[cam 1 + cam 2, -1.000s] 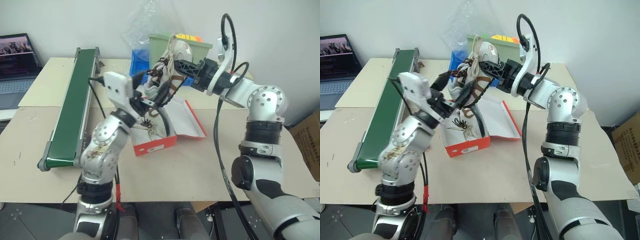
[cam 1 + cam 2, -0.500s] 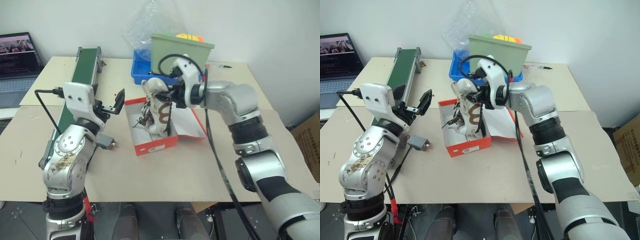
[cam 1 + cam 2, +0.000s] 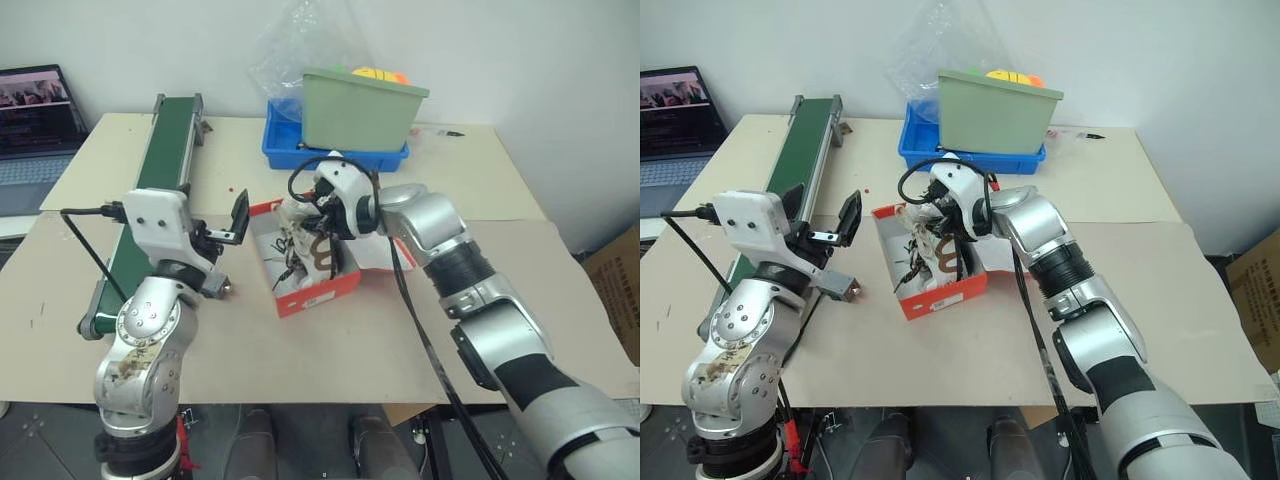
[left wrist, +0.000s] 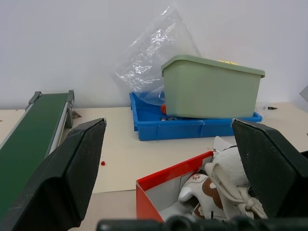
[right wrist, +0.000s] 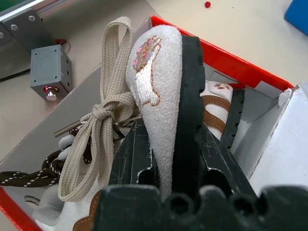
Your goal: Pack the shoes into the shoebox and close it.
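The red-orange shoebox (image 3: 322, 296) stands open on the table, its lid (image 3: 378, 256) folded out flat on the side away from my left arm. My right gripper (image 3: 320, 226) reaches down into it, shut on a cream sneaker (image 5: 158, 72) with a brown patch and beige laces. This sneaker is tilted, partly inside the box. The other shoe (image 5: 217, 97) lies under it in the box, with dark laces trailing. My left gripper (image 3: 822, 217) hovers to the left of the box, open and holding nothing.
A green conveyor belt (image 3: 160, 180) runs along the left side. A small grey metal block (image 3: 216, 287) lies between it and the box. Behind stand a green bin (image 3: 360, 110) on a blue tray (image 3: 290, 150), a plastic bag and a laptop (image 3: 35, 110).
My right gripper has swung the sneaker down from above the box into it, rolling as it went. My left arm has drawn back to the left, away from the shoe.
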You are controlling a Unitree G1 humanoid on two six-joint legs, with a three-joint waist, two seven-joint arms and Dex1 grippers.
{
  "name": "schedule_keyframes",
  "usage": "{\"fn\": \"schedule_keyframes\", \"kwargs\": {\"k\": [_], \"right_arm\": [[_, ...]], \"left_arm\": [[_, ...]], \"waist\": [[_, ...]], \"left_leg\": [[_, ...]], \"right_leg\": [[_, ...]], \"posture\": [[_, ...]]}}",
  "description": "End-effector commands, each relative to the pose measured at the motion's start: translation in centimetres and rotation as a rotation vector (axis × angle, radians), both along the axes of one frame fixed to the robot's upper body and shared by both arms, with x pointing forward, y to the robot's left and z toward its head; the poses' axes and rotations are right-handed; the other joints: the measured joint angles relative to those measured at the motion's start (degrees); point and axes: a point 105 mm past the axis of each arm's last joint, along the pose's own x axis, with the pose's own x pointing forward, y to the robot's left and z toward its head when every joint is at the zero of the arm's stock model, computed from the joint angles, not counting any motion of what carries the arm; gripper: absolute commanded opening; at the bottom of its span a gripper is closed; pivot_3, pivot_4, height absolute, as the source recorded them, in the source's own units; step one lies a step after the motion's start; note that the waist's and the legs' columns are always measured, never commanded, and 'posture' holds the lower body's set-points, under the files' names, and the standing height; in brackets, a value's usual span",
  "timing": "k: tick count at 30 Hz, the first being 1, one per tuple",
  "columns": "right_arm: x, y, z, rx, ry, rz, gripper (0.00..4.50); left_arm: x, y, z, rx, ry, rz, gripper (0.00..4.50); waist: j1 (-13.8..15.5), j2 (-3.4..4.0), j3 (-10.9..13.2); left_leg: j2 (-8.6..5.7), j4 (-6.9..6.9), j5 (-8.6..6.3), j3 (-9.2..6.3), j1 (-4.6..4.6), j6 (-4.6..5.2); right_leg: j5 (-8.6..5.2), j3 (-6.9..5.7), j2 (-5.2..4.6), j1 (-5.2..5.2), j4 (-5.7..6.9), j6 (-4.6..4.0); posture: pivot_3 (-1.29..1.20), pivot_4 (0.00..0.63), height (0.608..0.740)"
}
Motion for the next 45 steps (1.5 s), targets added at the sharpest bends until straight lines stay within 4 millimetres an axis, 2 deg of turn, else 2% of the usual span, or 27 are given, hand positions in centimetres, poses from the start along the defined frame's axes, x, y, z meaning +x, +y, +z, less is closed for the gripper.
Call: {"fn": "schedule_keyframes", "kwargs": {"k": [1, 6, 10, 12, 18, 21, 23, 27, 30, 39, 45], "right_arm": [[-0.1, 1.8, 1.2, 0.000, -0.078, 0.063, 0.41], [-0.1, 3.4, -0.9, -0.032, -0.064, 0.093, 0.41], [0.6, 3.6, -2.7, -0.081, -0.098, 0.079, 0.41], [1.0, 3.4, -3.0, -0.099, -0.119, 0.070, 1.43], [1.3, 3.8, -1.6, -0.071, -0.153, 0.074, 3.42], [1.7, 3.7, 3.3, 0.096, -0.154, 0.034, 4.45], [1.7, 3.2, 6.1, 0.159, -0.168, 0.022, 4.45], [0.8, 1.8, 9.7, 0.269, -0.125, 0.026, 4.45], [-0.7, -0.2, 11.0, 0.336, -0.065, 0.080, 4.45], [-4.7, -6.5, 8.0, 0.224, -0.032, 0.140, 4.45], [-6.1, -11.1, 5.6, 0.179, 0.011, 0.055, 4.45]], "left_arm": [[-0.9, -0.1, 1.3, 0.007, -0.058, 0.017, 4.47], [-1.1, 0.1, 1.5, 0.015, -0.064, 0.035, 4.47], [-1.4, 0.1, 1.7, 0.019, -0.069, 0.050, 4.47], [-1.6, 0.1, 1.7, 0.021, -0.069, 0.056, 4.50], [-1.6, 0.0, 1.8, 0.025, -0.069, 0.057, 4.50], [-1.2, -0.5, 1.6, 0.033, -0.064, 0.029, 4.50], [-1.0, -0.6, 1.5, 0.031, -0.057, 0.019, 4.50], [-0.7, -0.9, 1.1, 0.033, -0.040, -0.020, 4.50], [-0.4, -1.4, 0.3, 0.060, 0.003, -0.082, 4.50], [0.4, -1.5, -0.1, 0.111, 0.039, -0.156, 4.50], [0.8, -1.9, 0.5, 0.114, 0.031, -0.195, 4.50]], "waist": [[-0.03, 0.00, 0.00], [-0.08, 0.00, 0.00], [-0.15, -0.03, -0.02], [-0.19, -0.06, -0.04], [-0.14, -0.06, -0.04], [-0.09, -0.04, -0.03], [-0.03, -0.04, -0.03], [0.06, -0.05, -0.03], [0.24, -0.05, -0.03], [-0.11, -0.05, -0.03], [-0.09, -0.05, -0.03]], "left_leg": [[0.00, 0.00, 0.00, 0.00, 0.00, 0.00], [0.00, -0.01, 0.00, 0.00, 0.00, 0.00], [0.00, 0.00, 0.00, 0.00, 0.05, -0.01], [0.00, 0.00, -0.01, 0.00, 0.12, -0.01], [0.00, -0.02, -0.01, 0.00, 0.12, -0.01], [0.00, -0.02, -0.01, 0.00, 0.04, -0.01], [0.00, -0.02, 0.00, -0.01, 0.01, -0.01], [0.00, -0.03, -0.01, -0.01, 0.02, -0.01], [0.00, -0.03, -0.01, -0.01, 0.01, -0.01], [0.00, -0.02, 0.00, 0.00, 0.01, -0.01], [0.00, 0.01, 0.00, 0.01, 0.04, 0.00]], "right_leg": [[0.00, 0.00, 0.00, 0.00, 0.00, 0.00], [0.00, 0.00, 0.00, 0.00, 0.00, 0.00], [0.00, -0.01, 0.00, 0.04, 0.00, 0.00], [0.01, -0.01, 0.01, 0.09, 0.01, -0.01], [0.02, -0.01, 0.00, 0.08, 0.00, -0.02], [0.02, -0.01, 0.00, 0.01, 0.01, -0.02], [0.03, -0.02, 0.00, -0.01, 0.02, -0.03], [0.02, -0.03, 0.00, 0.01, -0.02, -0.03], [0.02, -0.04, -0.01, 0.02, -0.03, -0.03], [0.01, 0.00, 0.00, -0.01, -0.01, -0.03], [0.01, 0.04, 0.00, 0.03, -0.02, -0.02]], "posture": [[0.00, 0.150, 0.740], [0.00, 0.150, 0.740], [0.00, 0.150, 0.740], [0.00, 0.150, 0.740], [0.00, 0.150, 0.740], [0.00, 0.150, 0.740], [0.00, 0.150, 0.740], [0.00, 0.150, 0.740], [0.00, 0.150, 0.740], [0.00, 0.150, 0.740], [0.00, 0.150, 0.740]]}}
